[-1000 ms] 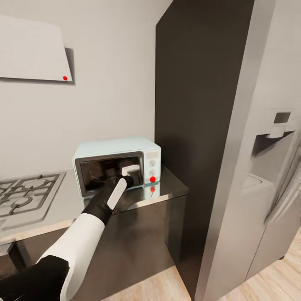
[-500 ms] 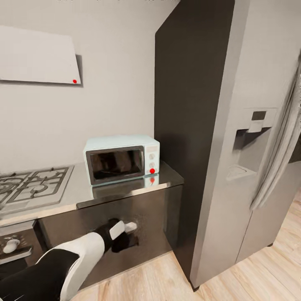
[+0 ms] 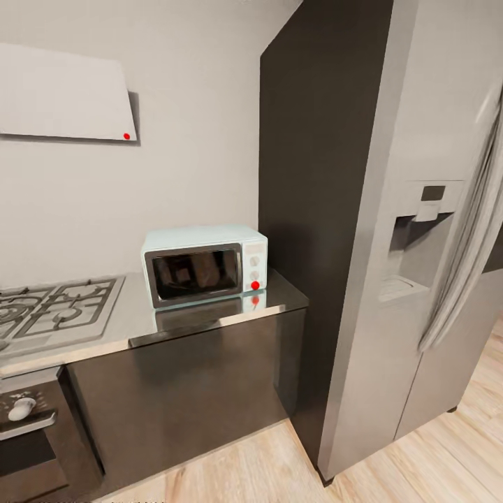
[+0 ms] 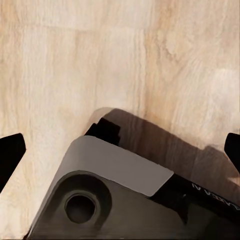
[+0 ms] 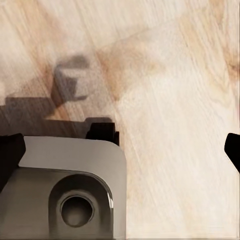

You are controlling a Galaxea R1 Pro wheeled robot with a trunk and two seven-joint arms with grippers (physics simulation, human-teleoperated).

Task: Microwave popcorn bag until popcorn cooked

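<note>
the left arm has dropped away from the pale mint-blue microwave (image 3: 205, 265) on the grey reflective countertop (image 3: 209, 318), its dark glass door shut; only dark, brownish shapes show in the glass. both grippers hang over wood flooring (image 4: 75, 60), jaws spread, empty.

My head camera: stands back, faces forward and slightly down; microwave (image 3: 205, 265) at 12 o'clock, mid-distance, on surface (image 3: 140, 325); fridge (image 3: 419, 279) near at 3 o'clock. Both my wrist cameras point straight down, close to wood floor (image 4: 120, 55); each catches grey base corner (image 5: 65, 190). All three views share floor.
</note>
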